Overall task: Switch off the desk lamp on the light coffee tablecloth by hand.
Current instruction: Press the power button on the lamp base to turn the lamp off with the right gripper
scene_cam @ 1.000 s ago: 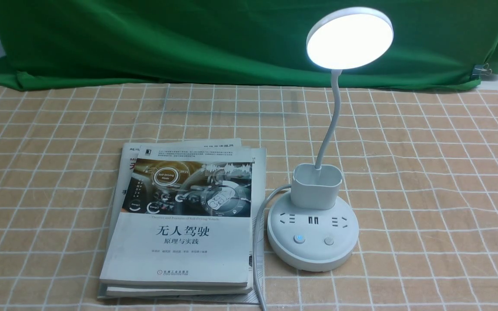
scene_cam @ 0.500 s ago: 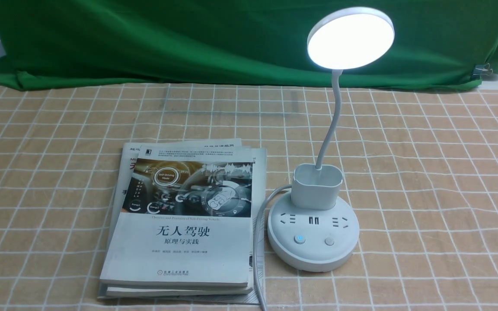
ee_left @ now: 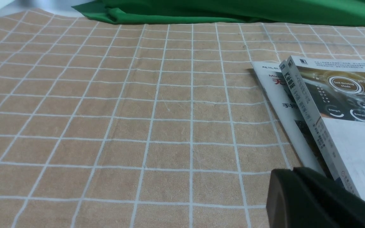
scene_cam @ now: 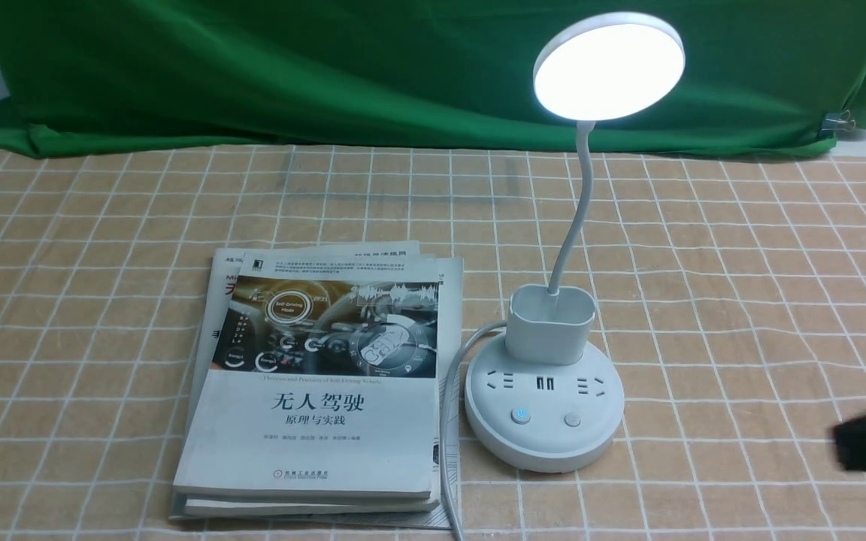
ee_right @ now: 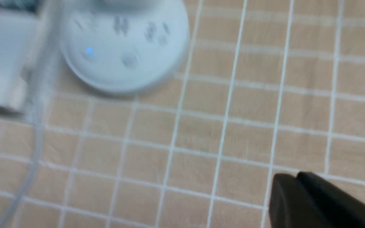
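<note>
Desk lamp [scene_cam: 544, 409] lit, centre-right on light coffee tablecloth [scene_cam: 741, 248], books [scene_cam: 320, 421] just left. Right gripper [ee_right: 296, 179] blurred, fingers together, right of lamp. Left gripper [ee_left: 294, 173] together, near-left.

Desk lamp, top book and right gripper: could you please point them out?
desk lamp [scene_cam: 608, 66], front view, glowing disc head.
top book [scene_cam: 320, 421], front view, white lower cover.
right gripper [ee_right: 296, 178], right wrist view, fingertip seam.

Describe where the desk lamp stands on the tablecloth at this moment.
In the front view the desk lamp stands right of centre on the light coffee tablecloth, its round base just right of the stack of books.
</note>
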{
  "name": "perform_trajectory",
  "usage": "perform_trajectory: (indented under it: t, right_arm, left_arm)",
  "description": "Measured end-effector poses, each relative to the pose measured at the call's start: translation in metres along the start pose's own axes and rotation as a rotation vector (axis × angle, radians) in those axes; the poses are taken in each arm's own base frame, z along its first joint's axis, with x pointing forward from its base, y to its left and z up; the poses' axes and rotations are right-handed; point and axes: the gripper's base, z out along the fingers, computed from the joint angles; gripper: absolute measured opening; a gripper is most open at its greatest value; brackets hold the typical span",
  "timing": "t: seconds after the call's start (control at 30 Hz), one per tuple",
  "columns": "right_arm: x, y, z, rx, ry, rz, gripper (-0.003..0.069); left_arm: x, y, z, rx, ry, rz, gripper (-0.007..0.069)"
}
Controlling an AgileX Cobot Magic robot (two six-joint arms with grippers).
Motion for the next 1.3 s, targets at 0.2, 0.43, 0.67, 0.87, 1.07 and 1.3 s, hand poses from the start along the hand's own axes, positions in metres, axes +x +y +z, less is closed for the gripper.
perform_trajectory:
  t: [0.2, 0.43, 0.67, 0.87, 1.07, 1.3]
  right_arm:
    - [-0.04, 0.047, 0.059, -0.068, 0.18, -0.185, 0.0035]
    - [-0.075, 0.087, 0.104, -0.094, 0.222, -0.287, 0.0035]
    - [-0.083, 0.09, 0.133, -0.089, 0.232, -0.286, 0.0036]
    - [-0.086, 0.091, 0.135, -0.09, 0.219, -0.284, 0.0036]
    - [-0.083, 0.088, 0.157, -0.081, 0.257, -0.283, 0.0036]
    - [-0.087, 0.087, 0.159, -0.085, 0.256, -0.278, 0.0036]
  left_arm:
    - [0.0, 0.0, 0.0, 0.0, 0.0, 0.0, 0.0004]
    - [0.0, 0.0, 0.0, 0.0, 0.0, 0.0, 0.0004]
    - [0.0, 0.0, 0.0, 0.0, 0.0, 0.0, 0.0004]
    - [0.0, 0.0, 0.0, 0.0, 0.0, 0.0, 0.0004]
    - [0.0, 0.0, 0.0, 0.0, 0.0, 0.0, 0.0004]
    - [0.0, 0.0, 0.0, 0.0, 0.0, 0.0, 0.0004]
